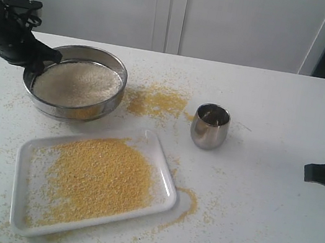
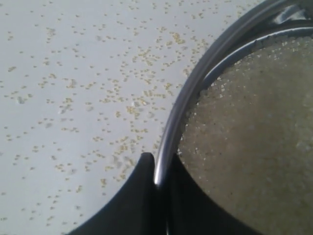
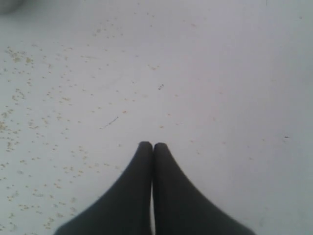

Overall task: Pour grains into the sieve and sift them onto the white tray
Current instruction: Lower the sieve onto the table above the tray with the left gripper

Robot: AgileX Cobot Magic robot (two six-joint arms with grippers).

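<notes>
My left gripper (image 2: pixel 157 169) is clamped on the rim of the sieve (image 1: pixel 82 112), one finger inside and one outside, at the upper left of the exterior view, just behind the white tray (image 1: pixel 21 200). Golden grains (image 1: pixel 99 176) cover the tray's middle and pale coarse grains (image 1: pixel 78 83) lie on the mesh, so I judge the sifting nearly done. Any last shaking should happen squarely over the tray, with the sieve level and the strokes short, since plenty of yellow lies scattered on the table (image 1: pixel 279 104) near the steel cup (image 1: pixel 210 127). My right gripper (image 3: pixel 153 147) is closed on nothing, at the right edge.
</notes>
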